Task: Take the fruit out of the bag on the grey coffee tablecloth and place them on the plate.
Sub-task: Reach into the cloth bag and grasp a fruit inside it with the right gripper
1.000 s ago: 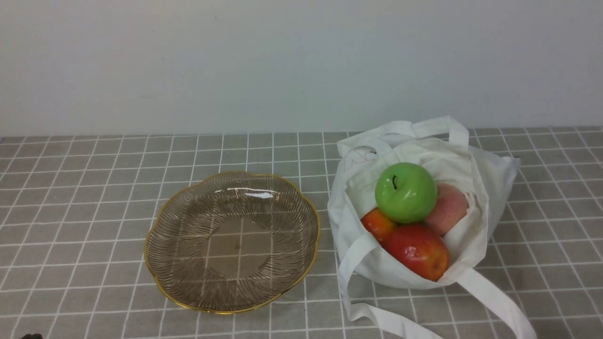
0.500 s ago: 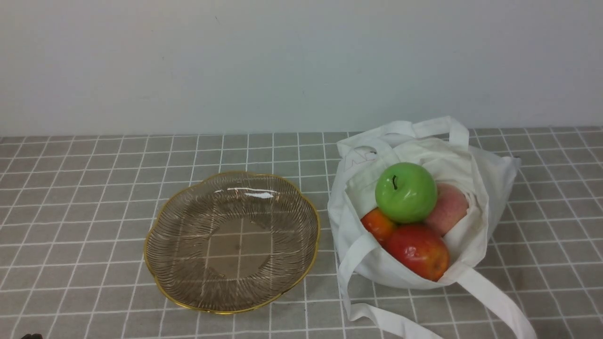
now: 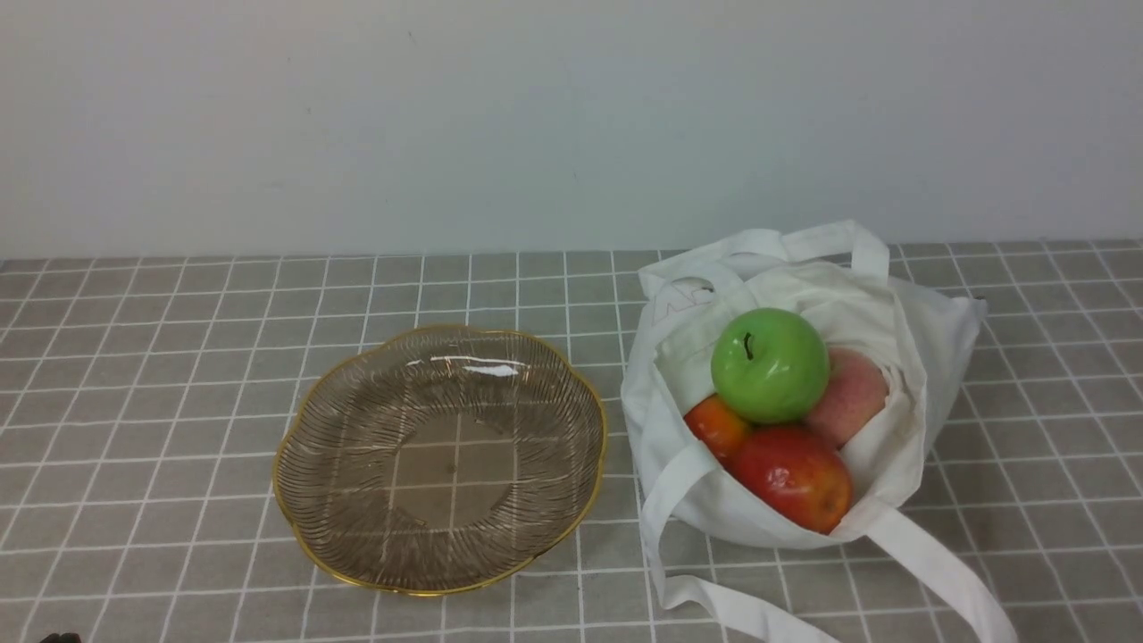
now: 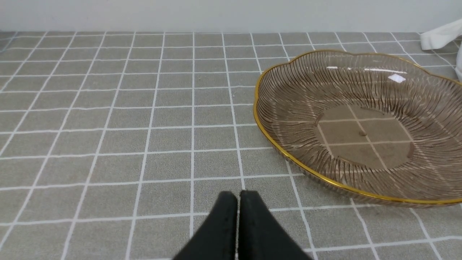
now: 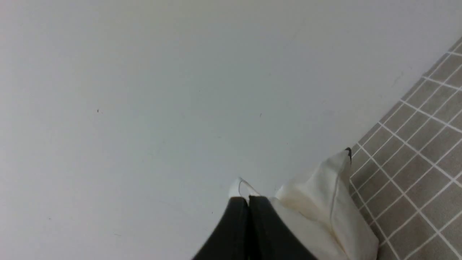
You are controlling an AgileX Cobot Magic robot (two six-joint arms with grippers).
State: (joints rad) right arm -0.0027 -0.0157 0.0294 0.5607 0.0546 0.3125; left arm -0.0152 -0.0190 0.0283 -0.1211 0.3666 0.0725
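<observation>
The white cloth bag (image 3: 902, 339) lies open on the grey coffee tablecloth (image 3: 179, 357) at the right. In its mouth sit a green apple (image 3: 769, 364), a red apple (image 3: 793, 476), a pink peach (image 3: 853, 393) and a small orange fruit (image 3: 717, 426). The brownish glass plate (image 3: 339, 420) with a gold rim stands empty to the bag's left. My left gripper (image 4: 238, 196) is shut with nothing in it, low over the cloth near the plate (image 4: 274, 108). My right gripper (image 5: 248, 202) is shut, empty, raised well in front of the bag (image 5: 332, 187).
A plain white wall (image 3: 536, 116) rises along the back edge of the tablecloth. The bag's long straps (image 3: 938, 563) trail over the cloth toward the front right. Neither arm shows in the front view apart from a dark speck at the bottom left corner.
</observation>
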